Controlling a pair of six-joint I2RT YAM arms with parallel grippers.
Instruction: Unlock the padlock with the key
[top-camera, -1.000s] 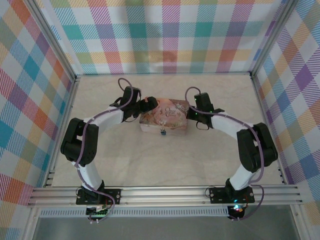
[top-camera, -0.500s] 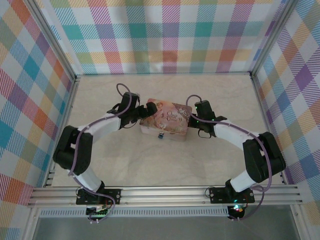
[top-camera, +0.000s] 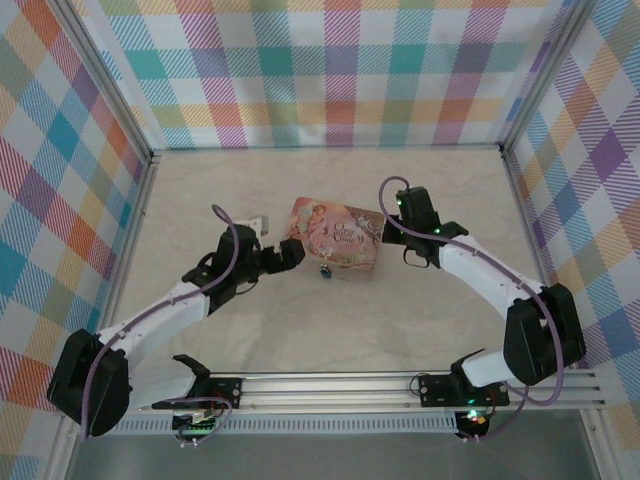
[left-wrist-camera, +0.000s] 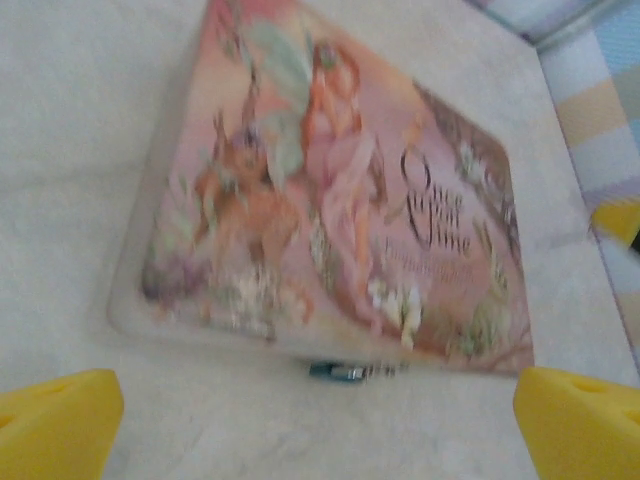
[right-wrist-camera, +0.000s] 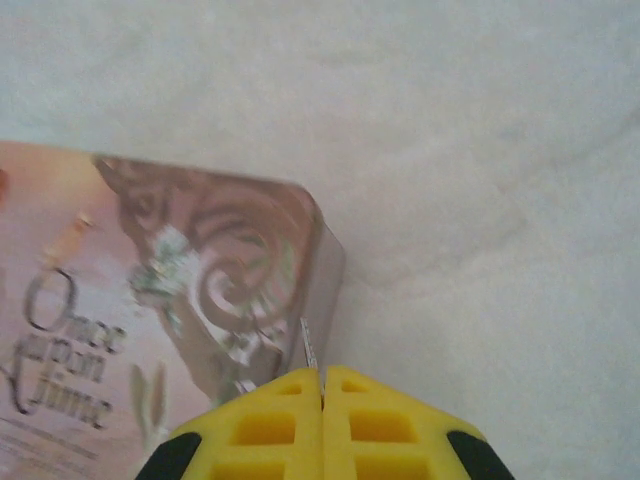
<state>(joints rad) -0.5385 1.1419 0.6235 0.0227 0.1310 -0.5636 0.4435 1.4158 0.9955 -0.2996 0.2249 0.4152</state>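
The left end effector (top-camera: 292, 254) sits at nine o'clock of the tin (top-camera: 335, 235), the right end effector (top-camera: 384, 232) at three, the padlock (top-camera: 326, 269) at six. Left wrist: fingers (left-wrist-camera: 60, 420) spread, padlock straight ahead. Right wrist: tips pressed together, apparently pinching the key (right-wrist-camera: 308, 348). Steady the padlock first, then line up.

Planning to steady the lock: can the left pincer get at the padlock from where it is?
Probably yes: the left pincer is open facing the padlock at the tin's front edge, with nothing between them.
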